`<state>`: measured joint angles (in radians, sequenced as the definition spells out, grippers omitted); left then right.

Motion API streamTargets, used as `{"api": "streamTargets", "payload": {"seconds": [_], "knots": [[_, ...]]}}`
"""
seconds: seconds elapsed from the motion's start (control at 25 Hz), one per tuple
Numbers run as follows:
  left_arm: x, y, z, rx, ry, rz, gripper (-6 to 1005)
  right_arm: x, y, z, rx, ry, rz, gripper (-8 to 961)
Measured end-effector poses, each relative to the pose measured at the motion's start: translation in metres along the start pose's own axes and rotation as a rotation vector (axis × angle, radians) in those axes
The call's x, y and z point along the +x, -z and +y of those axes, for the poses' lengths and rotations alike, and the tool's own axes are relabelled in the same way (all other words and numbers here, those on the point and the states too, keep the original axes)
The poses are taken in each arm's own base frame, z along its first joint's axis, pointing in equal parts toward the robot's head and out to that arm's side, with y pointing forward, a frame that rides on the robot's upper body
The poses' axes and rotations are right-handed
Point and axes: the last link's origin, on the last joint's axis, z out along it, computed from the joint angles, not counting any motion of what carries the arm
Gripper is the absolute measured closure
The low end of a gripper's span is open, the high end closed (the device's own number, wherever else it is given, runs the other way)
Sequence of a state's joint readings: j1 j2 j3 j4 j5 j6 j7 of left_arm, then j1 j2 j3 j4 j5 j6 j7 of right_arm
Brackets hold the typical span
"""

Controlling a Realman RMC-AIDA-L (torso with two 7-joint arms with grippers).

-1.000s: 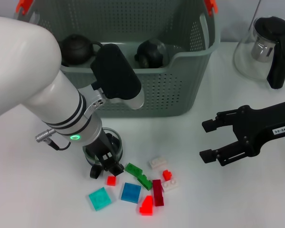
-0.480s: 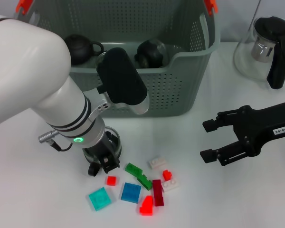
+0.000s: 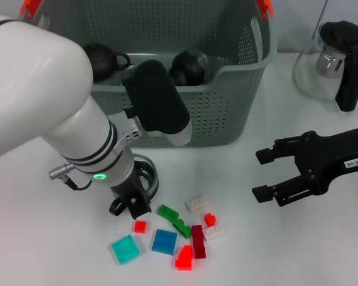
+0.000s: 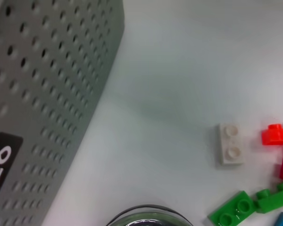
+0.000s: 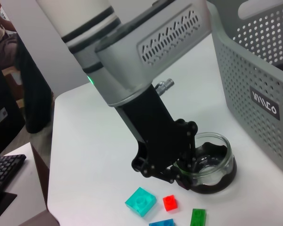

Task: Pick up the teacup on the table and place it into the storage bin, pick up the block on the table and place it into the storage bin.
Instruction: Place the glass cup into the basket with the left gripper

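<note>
jaws of your left gripper (image 3: pixel 131 205) are clamped over the rim of the glass teacup (image 3: pixel 144 177), which sits on the table (image 3: pixel 59 250) just in front of the storage bin (image 3: pixel 227 89). left arm angles steeply down from your left. your right gripper (image 3: pixel 259 176) hangs spread wide and empty at right. blocks, like the blue block (image 3: pixel 164 241), lie beside the cup.

The teacup (image 5: pixel 208 162) is clear, glossy glass. The storage bin (image 3: pixel 227 101) looks like matt perforated plastic; the table (image 3: pixel 298 250) is smooth, and the blocks (image 3: pixel 173 235) are shiny plastic
</note>
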<state>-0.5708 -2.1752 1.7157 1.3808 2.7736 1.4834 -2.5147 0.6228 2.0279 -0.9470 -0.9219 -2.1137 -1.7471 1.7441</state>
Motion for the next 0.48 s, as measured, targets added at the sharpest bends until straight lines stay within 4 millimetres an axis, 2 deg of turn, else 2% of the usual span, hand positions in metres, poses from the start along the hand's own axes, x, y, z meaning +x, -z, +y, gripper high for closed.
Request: {"api": "streamTargets", "payload": {"seconds": [0.24,0.48], "knots": [[0.000,0.025,0.003,-0.011,0.003,-0.001,947,0.000,0.000,0.000,0.000,0.000,0.000,12],[-0.003,0.071,0.005,-0.033,0.040,0.110,947,0.000,0.000,0.000,-0.001,0.000,-0.001,12]]}}
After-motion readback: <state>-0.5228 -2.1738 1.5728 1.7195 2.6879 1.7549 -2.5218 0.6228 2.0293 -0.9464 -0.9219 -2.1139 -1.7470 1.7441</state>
